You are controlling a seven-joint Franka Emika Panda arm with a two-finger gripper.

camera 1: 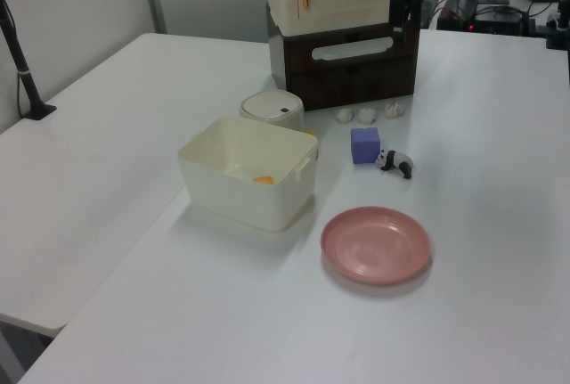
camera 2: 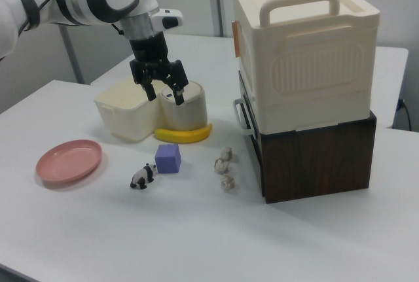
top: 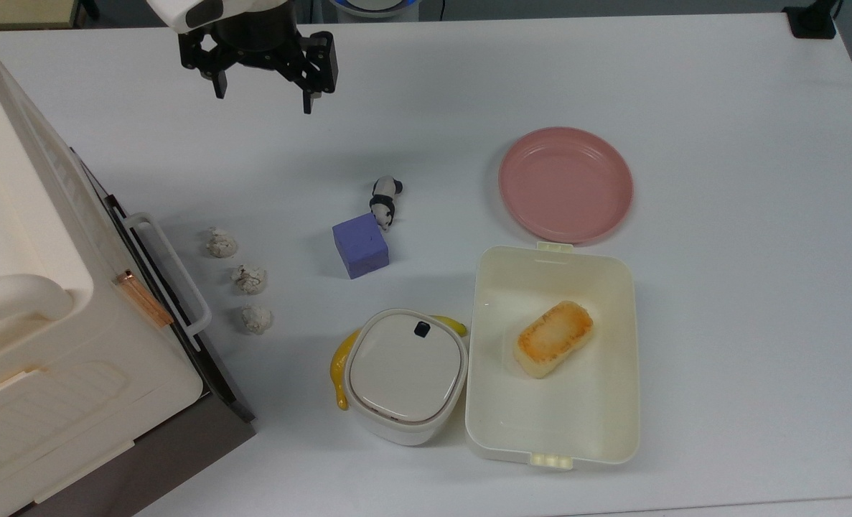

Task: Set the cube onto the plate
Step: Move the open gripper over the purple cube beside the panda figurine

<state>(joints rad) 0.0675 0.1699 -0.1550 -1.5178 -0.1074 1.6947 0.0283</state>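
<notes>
Purple-blue and untouched, the cube point(top: 360, 245) sits on the white surface point(top: 720, 301) in the top view, a panda figurine point(top: 385, 200) touching its upper corner, while my fingers point(top: 262, 92) hang spread and empty well away from it. One pink plate point(top: 565, 184) lies bare to the top view's right; nothing of the task looks done, with grasp, carry and release all left. Three crumpled white lumps point(top: 250, 278) line the cabinet side.

From the left view, one cube point(camera 1: 365, 145) stands between one cream container point(camera 1: 248, 170) and the panda, the plate point(camera 1: 376, 244) nearer the camera.

From the right view, my open fingers point(camera 2: 160, 91) hover high over the table; one banana point(camera 2: 184, 135) curls under a lidded pot point(camera 2: 185, 106).
</notes>
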